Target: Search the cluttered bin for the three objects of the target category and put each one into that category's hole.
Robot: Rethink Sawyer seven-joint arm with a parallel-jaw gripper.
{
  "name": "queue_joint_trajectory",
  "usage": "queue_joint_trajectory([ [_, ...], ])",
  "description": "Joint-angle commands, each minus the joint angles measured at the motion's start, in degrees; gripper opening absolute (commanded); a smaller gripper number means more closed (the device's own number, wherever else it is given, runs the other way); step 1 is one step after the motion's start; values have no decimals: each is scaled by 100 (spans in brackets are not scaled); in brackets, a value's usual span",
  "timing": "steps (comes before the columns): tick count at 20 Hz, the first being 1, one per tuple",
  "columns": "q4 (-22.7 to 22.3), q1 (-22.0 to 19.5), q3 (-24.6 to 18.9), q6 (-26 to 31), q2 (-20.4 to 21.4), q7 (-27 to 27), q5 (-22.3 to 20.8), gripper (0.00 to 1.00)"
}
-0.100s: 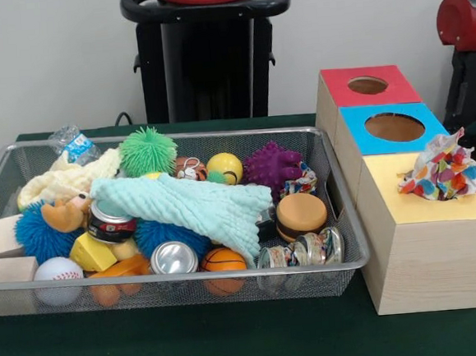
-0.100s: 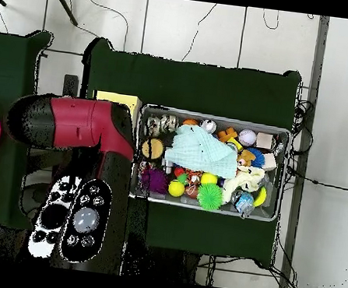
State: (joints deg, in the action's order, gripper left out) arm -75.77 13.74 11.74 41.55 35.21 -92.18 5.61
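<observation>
A mint cloth [image 1: 192, 208] draped the bin [image 1: 327, 263], hiding toys; a patterned rag [image 1: 442, 170] plugged the yellow hole, perhaps deposited. Gripper visible, state open.

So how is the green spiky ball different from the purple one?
The green spiky ball has thin, hairy strands; the purple spiky ball has short, fat bumps. In the front view, the green one sits by the yellow knit cloth, the purple one near the toy burger. Both are round, soft-looking toys at the back of the basket.

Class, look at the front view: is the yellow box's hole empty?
No, a crumpled colourful cloth is sitting in the hole of the yellow box.
</observation>
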Motion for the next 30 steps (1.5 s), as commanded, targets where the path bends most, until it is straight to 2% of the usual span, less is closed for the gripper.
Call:
queue_joint_trajectory([
  [1, -461, -316, -190, -374, -217, -1090, -3, 100],
  [5, -508, -207, -16, -175, -177, -1127, -126, 100],
  [13, -508, -120, 80, -39, -180, -1230, -86, 100],
  [14, -483, -115, 88, 12, -196, -1226, -71, 0],
  [21, -482, -105, 103, 75, -203, -1196, -65, 0],
  [24, -567, -197, -38, 113, -166, -1163, 72, 0],
  [27, -564, -192, -52, -84, -174, -1223, 94, 0],
  [30, -450, -91, 46, -17, -215, -1360, 76, 0],
])
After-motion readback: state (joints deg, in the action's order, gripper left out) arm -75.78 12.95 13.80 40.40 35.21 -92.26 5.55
